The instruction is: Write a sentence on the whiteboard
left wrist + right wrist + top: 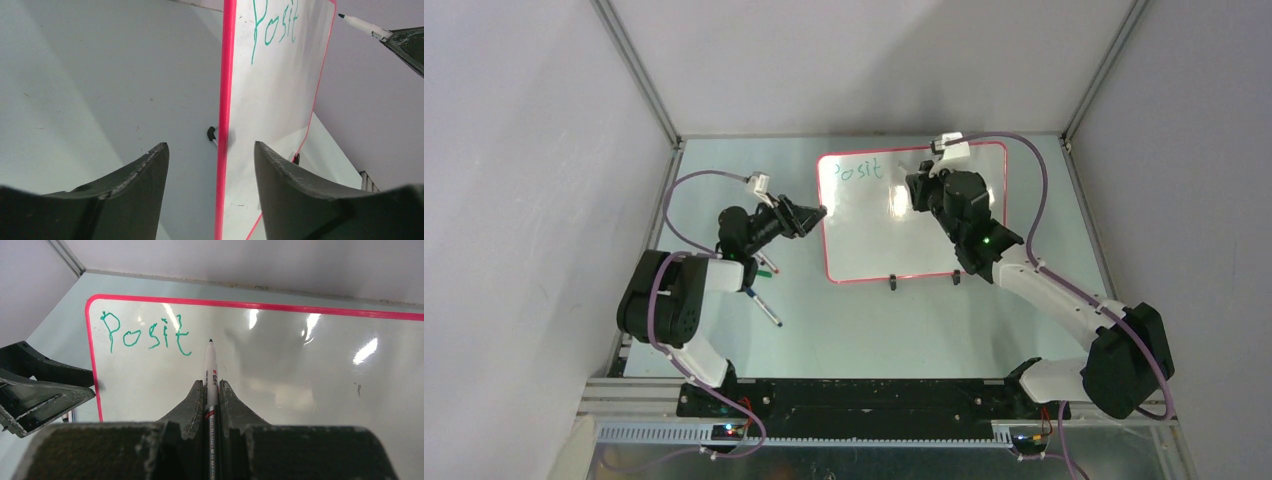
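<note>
Closest to us, at the near edge of the table, sit the two arm bases. The left arm is folded by the left wall, and the right arm reaches forward and inward. Just past the left arm we see two loose pens on the table, a blue-ended one nearer and a red-ended one behind it.

Farther on comes the whiteboard, with its two small black feet along its near edge. The left gripper is at the board's left side. Its jaws are apart and straddle the red-pink rim, and we see a gap on either side of it.

The right gripper hangs over the board's upper middle, jaws clamped on a white marker that points away from us. The marker's dark tip is just right of the last letter. From the left wrist view it looks lifted off the surface.

The sentence is in the board's far left corner. So far it is thin green letters reading "Posit", and the rest of the board is bare and glossy. Beyond the board we see a strip of table and then the grey back wall.
</note>
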### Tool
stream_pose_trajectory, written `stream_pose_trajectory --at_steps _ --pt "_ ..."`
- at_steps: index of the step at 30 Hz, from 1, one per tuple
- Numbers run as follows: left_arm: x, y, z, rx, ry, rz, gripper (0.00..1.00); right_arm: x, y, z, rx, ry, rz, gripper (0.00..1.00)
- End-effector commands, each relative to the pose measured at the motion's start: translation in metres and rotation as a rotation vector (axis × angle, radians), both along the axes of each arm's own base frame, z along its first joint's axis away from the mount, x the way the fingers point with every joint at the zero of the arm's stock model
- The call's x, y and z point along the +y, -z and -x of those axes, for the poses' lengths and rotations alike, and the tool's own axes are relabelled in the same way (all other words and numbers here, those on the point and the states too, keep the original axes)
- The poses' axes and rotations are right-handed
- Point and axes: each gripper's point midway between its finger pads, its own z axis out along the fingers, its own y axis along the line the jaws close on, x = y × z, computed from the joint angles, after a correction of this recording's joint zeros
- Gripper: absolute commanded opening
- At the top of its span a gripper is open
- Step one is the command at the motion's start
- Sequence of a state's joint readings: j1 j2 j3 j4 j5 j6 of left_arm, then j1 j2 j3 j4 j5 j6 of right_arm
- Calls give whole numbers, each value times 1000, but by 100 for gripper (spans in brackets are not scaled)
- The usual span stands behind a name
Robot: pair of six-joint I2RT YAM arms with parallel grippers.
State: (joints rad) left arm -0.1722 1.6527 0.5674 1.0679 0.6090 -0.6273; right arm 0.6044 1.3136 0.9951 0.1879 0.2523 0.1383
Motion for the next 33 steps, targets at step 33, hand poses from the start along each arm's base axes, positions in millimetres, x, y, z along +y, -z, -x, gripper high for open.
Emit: stream_pose_trajectory --at_steps 33 --pt "13 -49 6 -190 -66 -66 99 2 -28 4 -88 -17 -80 0"
